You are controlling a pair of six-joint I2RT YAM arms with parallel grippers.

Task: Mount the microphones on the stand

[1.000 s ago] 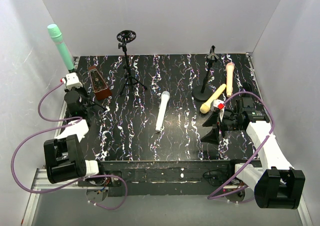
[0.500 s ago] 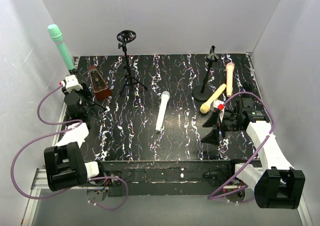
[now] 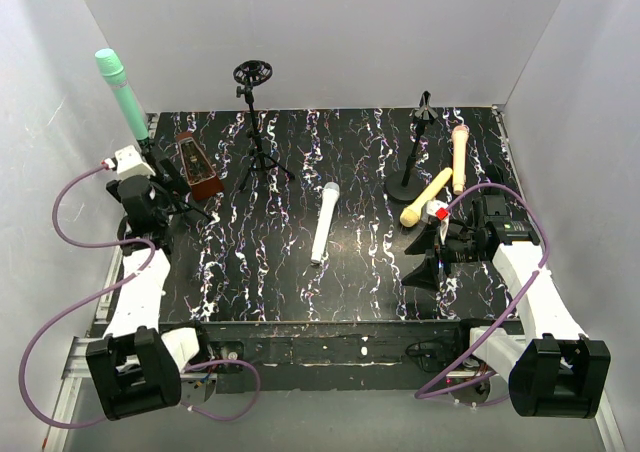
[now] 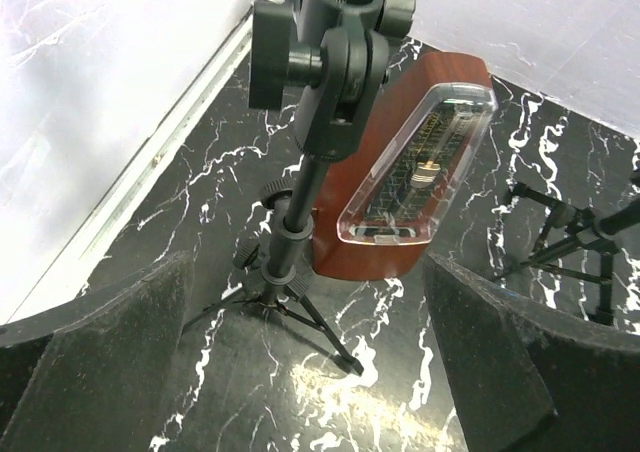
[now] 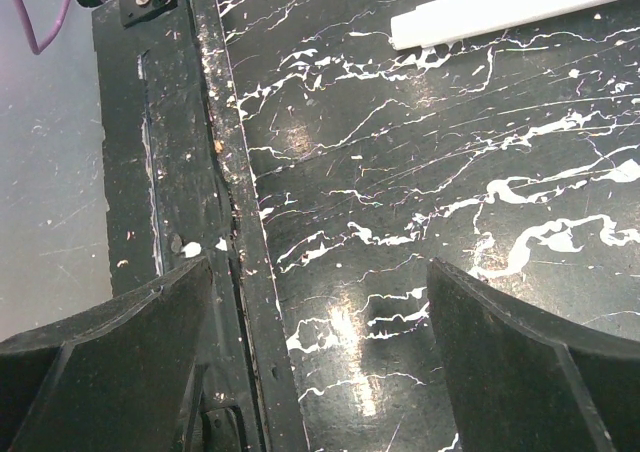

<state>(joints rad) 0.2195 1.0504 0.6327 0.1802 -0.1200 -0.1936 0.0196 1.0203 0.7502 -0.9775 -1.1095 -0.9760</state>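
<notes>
The mint green microphone stands tilted in the clip of a small black tripod stand at the back left. My left gripper is open just in front of that stand, holding nothing. The white microphone lies mid-table and shows at the top of the right wrist view. The yellow microphone and the peach-pink one lie at the right, beside a round-based stand. My right gripper is open and empty near the front right.
A taller tripod stand with a ring mount is at the back middle. A brown metronome lies right beside the small tripod. White walls close in the left, back and right. The table's front edge rail runs under my right gripper.
My left gripper has opened and drawn back to the left, away from the mint microphone, which stays in the stand's clip. The right arm has not moved.
</notes>
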